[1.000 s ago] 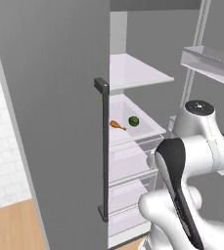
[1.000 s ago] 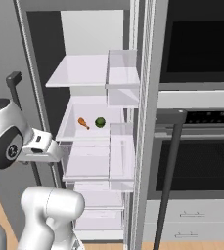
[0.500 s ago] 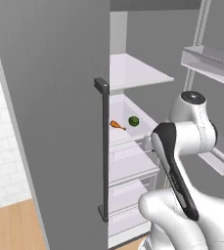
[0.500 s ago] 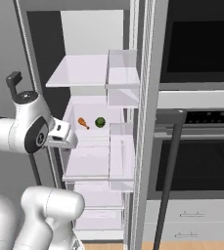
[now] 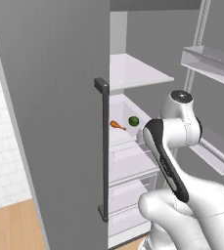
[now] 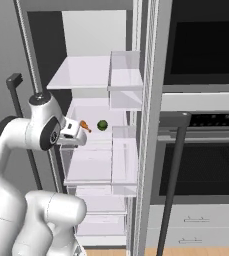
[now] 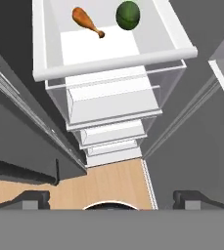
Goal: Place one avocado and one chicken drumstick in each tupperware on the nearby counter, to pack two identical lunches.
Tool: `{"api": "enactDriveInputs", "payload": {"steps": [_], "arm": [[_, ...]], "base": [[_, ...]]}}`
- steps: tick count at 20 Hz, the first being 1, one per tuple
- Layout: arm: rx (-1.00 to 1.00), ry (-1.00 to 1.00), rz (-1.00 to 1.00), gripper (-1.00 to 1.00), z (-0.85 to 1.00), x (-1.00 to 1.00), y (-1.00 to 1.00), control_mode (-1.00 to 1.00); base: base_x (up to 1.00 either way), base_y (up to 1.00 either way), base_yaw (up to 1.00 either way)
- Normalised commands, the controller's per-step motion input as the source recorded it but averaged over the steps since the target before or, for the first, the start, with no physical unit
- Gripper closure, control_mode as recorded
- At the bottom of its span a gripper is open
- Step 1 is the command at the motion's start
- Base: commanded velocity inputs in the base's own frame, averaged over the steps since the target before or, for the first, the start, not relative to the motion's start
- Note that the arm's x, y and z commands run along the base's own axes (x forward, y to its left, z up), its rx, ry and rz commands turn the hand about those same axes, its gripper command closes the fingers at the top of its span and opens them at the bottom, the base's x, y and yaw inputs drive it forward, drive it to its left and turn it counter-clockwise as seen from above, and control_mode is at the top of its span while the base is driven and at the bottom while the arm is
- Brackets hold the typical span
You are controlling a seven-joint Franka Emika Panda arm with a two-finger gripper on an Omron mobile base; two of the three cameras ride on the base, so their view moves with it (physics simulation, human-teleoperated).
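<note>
An orange-brown chicken drumstick (image 7: 87, 21) and a dark-green avocado (image 7: 128, 14) lie side by side on a white fridge shelf (image 7: 113, 63), the drumstick (image 6: 86, 126) left of the avocado (image 6: 102, 125). Both also show deep in the open fridge: the drumstick (image 5: 116, 125) and the avocado (image 5: 133, 121). My gripper (image 7: 114, 200) is open and empty, its dark fingertips (image 7: 35, 199) wide apart. It hangs in front of the shelf's edge and points down past it, short of the food. The tupperware and the counter are out of view.
The open fridge door with its dark vertical handle (image 5: 102, 146) stands at my left. Door bins (image 5: 211, 58) hang on the right. Clear drawers (image 7: 111, 105) sit below the shelf, above the wooden floor (image 7: 108, 183). A built-in oven (image 6: 206, 165) flanks the fridge.
The arm has swung the hand up and forward, from beside the fridge door to just in front of the food shelf. The jaws stayed open and the food did not move.
</note>
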Motion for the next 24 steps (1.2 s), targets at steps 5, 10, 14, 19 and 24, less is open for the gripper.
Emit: {"api": "enactDriveInputs", "payload": {"steps": [5, 10, 14, 19, 24], "arm": [[-0.03, -0.29, -0.01, -1.0, -0.48, 0.39, 0.0, -1.0], [0.01, -0.09, -0.07, -1.0, -0.04, 0.5, -0.08, -1.0], [0.0, 0.0, -0.05, -1.0, 0.0, 0.47, -0.01, -1.0], [0.0, 0.0, -0.01, -1.0, -0.01, 0.63, 0.0, -1.0], [0.03, 0.0, 0.0, -1.0, 0.0, 0.64, -0.03, -1.0]], "base": [[0.0, 0.0, 0.0], [0.0, 0.0, 0.0], [0.0, 0.0, 0.0], [0.0, 0.0, 0.0], [0.0, 0.0, 0.0]]}}
